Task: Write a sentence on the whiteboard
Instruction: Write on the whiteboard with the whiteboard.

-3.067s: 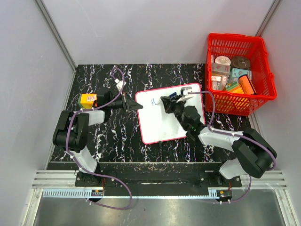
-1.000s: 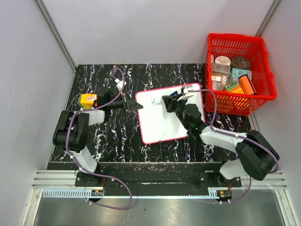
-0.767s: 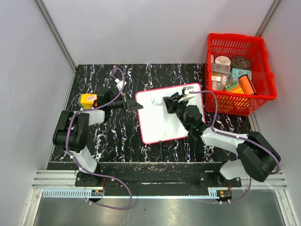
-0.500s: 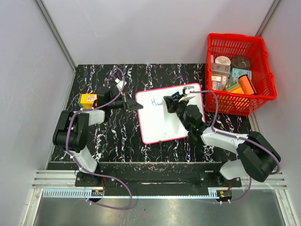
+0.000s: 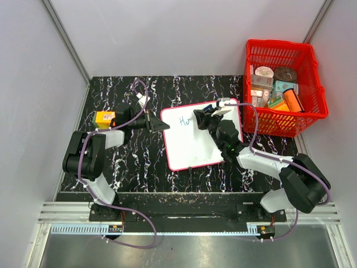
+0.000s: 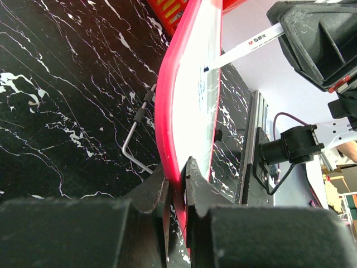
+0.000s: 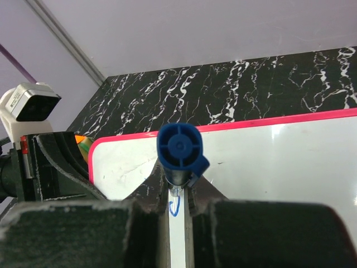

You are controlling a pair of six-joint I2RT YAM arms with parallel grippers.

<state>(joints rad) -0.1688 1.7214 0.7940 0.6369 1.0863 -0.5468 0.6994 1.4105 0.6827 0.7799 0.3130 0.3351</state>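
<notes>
The right gripper (image 5: 202, 118), clamped on the marker (image 7: 179, 146), has edged right — the sentence (image 5: 184, 119) now perhaps two letters — left gripper (image 6: 177, 177) pinching the whiteboard (image 5: 192, 152) edge.

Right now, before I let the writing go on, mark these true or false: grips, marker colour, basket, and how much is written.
1. The left gripper is clamped on the edge of the whiteboard. True.
2. The right gripper holds a red marker. False: the marker is blue.
3. The basket is empty. False: several packages and tins lie in it.
4. There is blue writing near the whiteboard's far left corner. True.
5. Two full lines of words cover the whiteboard. False: only a couple of letters show; most of it is bare.
</notes>
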